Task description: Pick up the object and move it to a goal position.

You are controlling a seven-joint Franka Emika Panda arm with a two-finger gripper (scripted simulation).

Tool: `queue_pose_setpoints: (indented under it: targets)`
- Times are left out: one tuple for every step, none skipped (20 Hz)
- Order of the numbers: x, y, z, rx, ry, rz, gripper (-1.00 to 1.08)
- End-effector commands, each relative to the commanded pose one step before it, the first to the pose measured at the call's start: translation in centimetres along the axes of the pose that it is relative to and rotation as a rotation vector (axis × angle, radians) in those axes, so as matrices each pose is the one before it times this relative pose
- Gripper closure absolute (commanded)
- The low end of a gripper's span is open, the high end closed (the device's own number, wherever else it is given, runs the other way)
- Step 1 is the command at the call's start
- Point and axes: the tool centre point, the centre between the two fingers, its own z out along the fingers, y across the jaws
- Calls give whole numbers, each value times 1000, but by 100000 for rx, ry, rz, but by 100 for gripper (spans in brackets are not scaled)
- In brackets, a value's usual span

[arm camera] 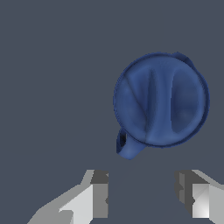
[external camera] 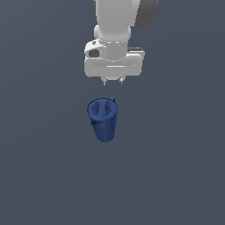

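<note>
The arm (external camera: 115, 19) is glossy white with a dark grey joint cap. Its hand (external camera: 113, 81) is a boxy white block; the fingers (arm camera: 99, 199) are pale grey with darker grey pads.

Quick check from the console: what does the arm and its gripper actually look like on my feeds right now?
The arm is a smooth, glossy white cylinder with a dark grey patch at one side of the upper joint. Below it sits a wide, boxy white hand body with a small dark round opening on its side. The gripper ends in two short grey fingers, blocky with dark inner pads. No cables or markings are visible.
</note>
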Motion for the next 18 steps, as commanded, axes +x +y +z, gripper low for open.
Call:
queue_pose_setpoints:
  targets:
    - [-11,2,19,-33,-11,67,-20]
    - [-4,22,35,-123,55,269,-20]
    - [-5,26,47,-170,77,363,-20]
    - [-4,27,60,-216,100,448,-20]
    - [-5,29,72,-259,123,534,-20]
    - [-6,34,83,-298,145,617,-20]
    - [-7,37,90,-320,160,670,-20]
    - [-8,41,100,-354,181,746,-20]
    - [-9,45,113,-396,210,840,-20]
    - [-10,48,125,-434,238,926,-20]
    - [-11,51,137,-470,267,1012,-20]
    - [-13,53,149,-507,300,1103,-20]
    - [-14,55,161,-541,334,1191,-20]
    - [-16,57,173,-573,371,1279,-20]
    - [-19,58,185,-602,411,1367,-20]
    - [-21,57,197,-627,451,1450,-20]
    - [-24,57,208,-649,494,1533,-20]
    - [-28,55,220,-666,538,1612,-20]
